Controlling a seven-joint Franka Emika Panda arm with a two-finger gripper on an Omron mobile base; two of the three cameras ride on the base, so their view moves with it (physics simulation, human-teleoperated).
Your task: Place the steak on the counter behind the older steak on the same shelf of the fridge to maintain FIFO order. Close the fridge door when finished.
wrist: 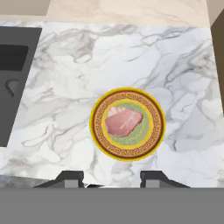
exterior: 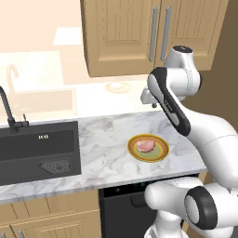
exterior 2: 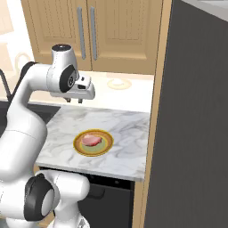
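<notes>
One steak (wrist: 124,121), pale pink with a whitish edge, lies in the middle of one round plate (wrist: 98,131). The plate has a green centre, a yellow ring and a brown rim with a key-pattern border. It sits on the white marble table (wrist: 78,78), well apart from the black sink (exterior: 37,148) and nearer the front edge than the back wall.

No brand, label or legible writing appears on the plate or the meat. A small pale mark shows on the sink's back wall in the left base view, too small to read.

The claw (wrist: 111,177) hangs above the table, pointing down, with its two dark fingertips (wrist: 70,178) apart at the bottom of the hand view, just below the plate. Nothing sits between them and they touch neither plate nor steak. The gap looks moderate rather than wide. In the right base view the claw (exterior 2: 80,99) is up over the front part of the table, on the near side of the plate.

One black tap (exterior: 9,114) stands at the sink. Two tan cupboard doors (exterior: 139,32) with two long grey handles hang above the table. A dark grey fridge side (exterior 2: 196,124) rises at the table's right end in the right base view. A black appliance front (exterior: 121,209) sits under the table.
</notes>
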